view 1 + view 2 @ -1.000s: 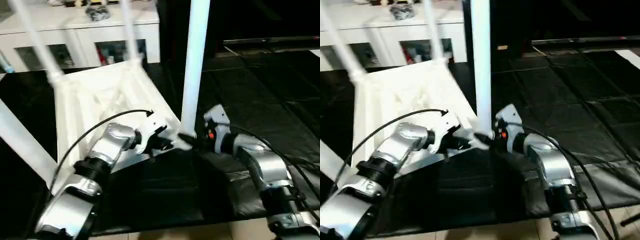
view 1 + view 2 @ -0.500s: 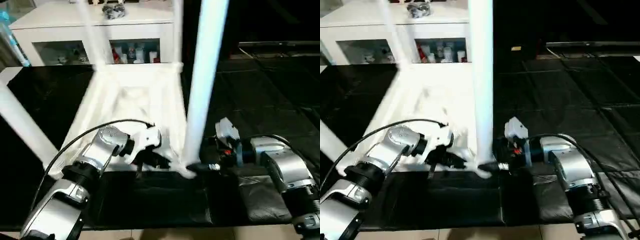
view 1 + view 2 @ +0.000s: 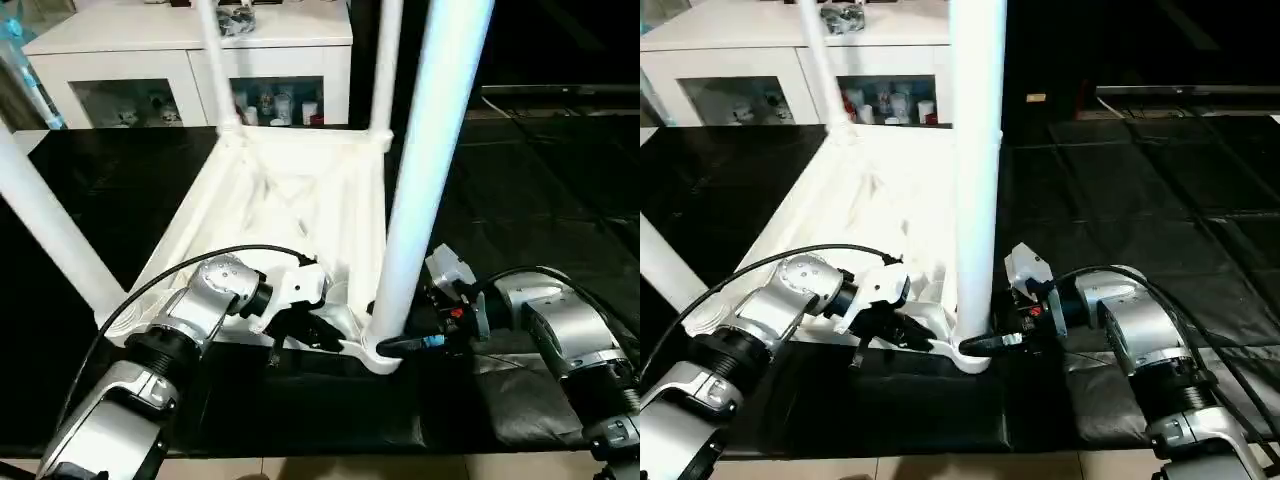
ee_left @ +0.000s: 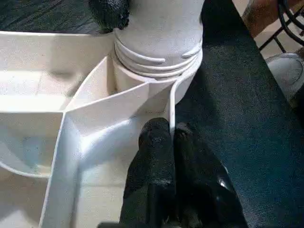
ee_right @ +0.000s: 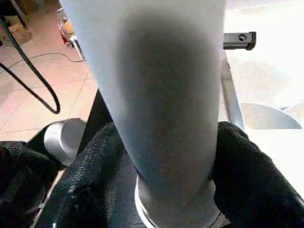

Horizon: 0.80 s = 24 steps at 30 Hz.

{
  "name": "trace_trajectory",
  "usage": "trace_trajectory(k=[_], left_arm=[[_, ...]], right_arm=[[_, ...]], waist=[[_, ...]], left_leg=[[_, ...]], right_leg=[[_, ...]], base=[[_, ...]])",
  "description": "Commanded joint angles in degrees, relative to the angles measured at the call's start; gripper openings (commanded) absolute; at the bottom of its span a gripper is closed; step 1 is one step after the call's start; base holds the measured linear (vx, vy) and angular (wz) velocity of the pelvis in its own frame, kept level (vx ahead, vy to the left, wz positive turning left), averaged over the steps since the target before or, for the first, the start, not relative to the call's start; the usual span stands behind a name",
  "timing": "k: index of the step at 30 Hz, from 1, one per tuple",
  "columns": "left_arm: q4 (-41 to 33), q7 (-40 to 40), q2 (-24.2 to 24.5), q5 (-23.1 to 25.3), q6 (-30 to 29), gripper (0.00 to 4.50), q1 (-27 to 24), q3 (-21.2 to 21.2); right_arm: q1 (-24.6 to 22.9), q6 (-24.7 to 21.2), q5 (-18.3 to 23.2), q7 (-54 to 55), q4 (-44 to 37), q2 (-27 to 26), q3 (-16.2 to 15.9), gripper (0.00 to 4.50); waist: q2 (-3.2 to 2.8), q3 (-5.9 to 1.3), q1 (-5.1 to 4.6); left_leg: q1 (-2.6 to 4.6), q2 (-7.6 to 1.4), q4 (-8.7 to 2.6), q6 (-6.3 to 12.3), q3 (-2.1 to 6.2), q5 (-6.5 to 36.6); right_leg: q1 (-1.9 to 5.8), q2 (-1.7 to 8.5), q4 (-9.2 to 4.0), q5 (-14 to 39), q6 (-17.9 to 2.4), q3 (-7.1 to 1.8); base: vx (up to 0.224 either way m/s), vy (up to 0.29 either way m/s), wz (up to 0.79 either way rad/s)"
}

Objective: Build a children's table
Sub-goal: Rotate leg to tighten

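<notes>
Right claw [image 5: 166,156] straddles leg [image 3: 975,180], socket hidden.

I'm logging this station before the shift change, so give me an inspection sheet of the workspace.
Surface: black padded mat.
Job's things: white plastic table top, ribbed underside up; four white tube legs standing in the corner sockets, nearest leg upright.
Clutter: nothing seen.
Grippers: left gripper, jaws shut on the top's rim; right gripper, jaws around the nearest leg's base.
Cables: black cable over the left forearm.
Surroundings: white glass-door cabinet.
</notes>
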<state>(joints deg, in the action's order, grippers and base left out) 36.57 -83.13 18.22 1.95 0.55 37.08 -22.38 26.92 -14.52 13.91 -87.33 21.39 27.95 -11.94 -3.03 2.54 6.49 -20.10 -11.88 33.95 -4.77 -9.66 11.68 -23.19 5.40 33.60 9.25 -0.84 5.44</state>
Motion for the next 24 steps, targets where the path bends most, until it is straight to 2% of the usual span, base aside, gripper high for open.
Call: trace_trajectory(k=[1,3,6,13,14,15,17,18,20,21,22,24], left_arm=[[-2.2,-1.7,-0.3,-0.7,1.1,0.00,0.3,-0.6],[-2.1,-1.5,-0.2,-0.5,1.3,0.00,0.2,-0.6],[-1.8,-1.0,-0.3,-0.3,1.3,0.00,0.4,-0.6],[-1.3,0.7,-0.6,-0.3,0.6,0.00,0.9,-0.3],[-1.2,1.3,-0.8,-0.3,0.2,0.00,1.0,0.0],[-0.9,2.5,-1.1,-0.1,-0.7,0.00,1.1,0.4],[0.0,5.3,-2.1,-0.2,-2.7,0.00,1.6,1.5],[0.0,5.3,-2.1,-0.2,-2.7,0.00,1.6,1.5],[0.1,9.2,-3.4,-0.2,-5.5,0.00,2.1,2.7],[0.0,10.7,-3.9,0.0,-6.5,0.00,2.2,3.0],[0.0,13.3,-4.9,0.2,-8.2,0.00,2.6,3.6],[0.1,16.6,-6.3,0.4,-10.6,0.00,3.3,4.3]], right_arm=[[0.8,0.4,0.1,-1.4,0.2,0.3,-1.1,2.52],[0.9,0.4,0.1,-1.7,0.3,0.3,-1.3,2.50],[0.9,0.0,0.4,-2.1,0.1,0.4,-1.6,2.16],[0.3,-1.1,1.2,-2.1,-1.1,0.2,-1.6,2.07],[-0.2,-1.7,1.6,-1.7,-1.7,-0.1,-1.4,2.07],[-0.9,-2.4,1.9,-0.5,-2.8,-0.5,-1.0,2.07],[-2.2,-4.7,1.9,4.5,-4.2,-2.3,-0.1,2.07],[-2.2,-4.7,1.9,4.5,-4.2,-2.3,-0.1,2.07],[-3.2,-4.7,-1.3,13.7,-4.5,-5.1,0.4,2.06],[-3.4,-4.5,-2.5,16.9,-4.5,-6.2,0.5,2.04],[-3.3,-5.6,-3.8,21.3,-4.4,-8.0,0.7,2.03],[-3.1,-7.1,-5.5,26.6,-4.3,-10.3,0.8,2.01]], waist=[[1.35,-4.12,-0.41],[1.36,-4.08,-0.40],[1.38,-4.07,-0.39],[1.34,-4.02,-0.38],[1.16,-4.05,-0.37],[1.29,-4.00,-0.41],[1.18,-3.99,-0.27],[1.27,-3.79,-0.34],[0.67,-3.56,-0.61],[0.86,-3.48,-0.83],[1.04,-3.46,-1.14],[0.85,-3.17,-2.41]], left_leg=[[-0.17,-1.33,-3.43,6.16,-0.38,5.1],[-0.15,-1.28,-3.44,6.10,-0.39,5.1],[-0.18,-1.29,-3.43,6.03,-0.38,5.1],[-0.14,-1.25,-3.45,5.51,-0.37,5.9],[-0.12,-1.25,-3.43,5.48,-0.36,5.9],[-0.15,-1.26,-3.44,5.43,-0.38,5.9],[-0.15,-1.27,-3.49,5.17,-0.28,5.9],[-0.20,-1.12,-3.56,4.80,-0.35,6.8],[-0.10,-1.00,-3.66,3.53,-0.35,8.4],[-0.11,-0.88,-3.69,3.13,-0.37,9.0],[-0.10,-0.65,-3.85,2.26,-0.20,9.7],[-0.14,-0.28,-4.00,0.89,-0.06,11.5]], right_leg=[[3.50,2.84,-2.81,10.3,-13.7,-2.55],[3.48,2.83,-2.91,10.9,-13.5,-2.54],[3.50,2.82,-2.89,10.9,-13.4,-2.54],[3.50,2.79,-3.05,12.2,-13.1,-2.55],[3.49,2.78,-3.00,12.1,-13.1,-2.55],[3.53,2.74,-3.03,12.0,-13.1,-2.58],[3.53,2.78,-3.04,12.2,-12.8,-2.57],[3.49,2.73,-3.37,14.2,-12.2,-2.51],[3.31,2.82,-3.85,18.1,-10.8,-2.53],[3.28,2.77,-4.04,19.6,-10.3,-2.45],[3.43,2.74,-4.31,22.4,-9.0,-2.25],[3.36,2.55,-4.94,27.2,-6.8,-1.98]], base=[[0.000,0.000,0.00],[0.000,0.000,0.00],[0.000,0.000,0.00],[0.000,0.000,0.00],[0.000,0.000,0.00],[0.000,0.000,0.00],[0.000,0.000,0.00],[0.000,0.000,0.00],[0.000,0.000,0.00],[0.000,0.000,0.00],[0.000,0.000,0.00],[0.000,0.000,0.00]])
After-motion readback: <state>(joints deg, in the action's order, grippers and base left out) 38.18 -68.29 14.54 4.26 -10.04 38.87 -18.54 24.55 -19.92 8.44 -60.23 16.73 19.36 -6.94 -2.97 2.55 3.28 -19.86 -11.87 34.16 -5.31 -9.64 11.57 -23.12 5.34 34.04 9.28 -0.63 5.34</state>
